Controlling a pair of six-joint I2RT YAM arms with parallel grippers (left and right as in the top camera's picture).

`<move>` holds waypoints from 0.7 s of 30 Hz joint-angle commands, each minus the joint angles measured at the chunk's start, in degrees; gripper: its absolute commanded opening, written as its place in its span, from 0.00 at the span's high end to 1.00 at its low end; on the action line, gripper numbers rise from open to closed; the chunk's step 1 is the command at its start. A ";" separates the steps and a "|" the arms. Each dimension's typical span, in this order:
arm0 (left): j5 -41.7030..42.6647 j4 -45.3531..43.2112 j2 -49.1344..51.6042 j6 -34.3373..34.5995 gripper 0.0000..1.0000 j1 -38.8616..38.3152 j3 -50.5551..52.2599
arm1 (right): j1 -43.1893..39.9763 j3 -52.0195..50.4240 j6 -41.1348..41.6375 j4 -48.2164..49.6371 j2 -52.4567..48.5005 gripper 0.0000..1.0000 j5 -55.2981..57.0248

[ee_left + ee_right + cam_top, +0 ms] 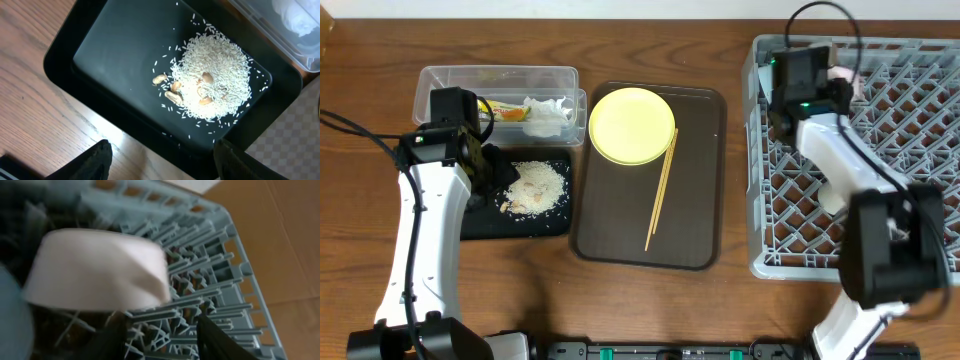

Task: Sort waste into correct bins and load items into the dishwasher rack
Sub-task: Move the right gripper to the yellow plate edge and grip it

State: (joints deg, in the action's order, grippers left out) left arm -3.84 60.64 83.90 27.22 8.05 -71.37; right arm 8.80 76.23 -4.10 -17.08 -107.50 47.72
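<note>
The grey dishwasher rack [920, 130] stands at the right. My right gripper [825, 90] hovers open over its far left corner. In the right wrist view its fingers [160, 335] straddle the pegs [210, 280] just below the small white cup [95, 270], not holding it. A light blue bowl [10, 315] shows at the left edge. My left gripper [490, 165] is open and empty over the black tray [520, 225], which holds the rice heap [542, 185]. The clear tub [450, 80] holds the wrapper [505, 110] and tissue [548, 112]. The small white cup is in view.
The dark brown serving tray [700, 200] sits in the middle with the yellow plate [632, 124] and the chopsticks [661, 190] on it. In the left wrist view the fingers [162, 150] sit over the near rim of the black tray [115, 45]; a few nuts lie in the rice [215, 75].
</note>
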 commanded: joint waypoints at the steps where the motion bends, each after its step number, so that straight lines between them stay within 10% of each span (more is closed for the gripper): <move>1: -0.92 0.20 -0.31 0.74 0.32 0.17 -0.09 | 0.26 0.26 1.92 -4.13 7.87 0.53 -16.98; 9: -0.92 0.20 -0.31 0.74 0.19 0.17 -0.09 | 3.04 0.24 9.33 -9.35 13.68 0.19 -62.97; 21: -0.92 0.17 -0.31 0.74 0.19 0.17 -0.09 | 13.62 0.24 16.50 1.36 2.10 0.30 -55.74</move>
State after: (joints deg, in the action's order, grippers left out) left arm -3.84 60.64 83.90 27.42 8.05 -71.37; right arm 20.27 76.25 9.08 -17.06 -101.49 -11.05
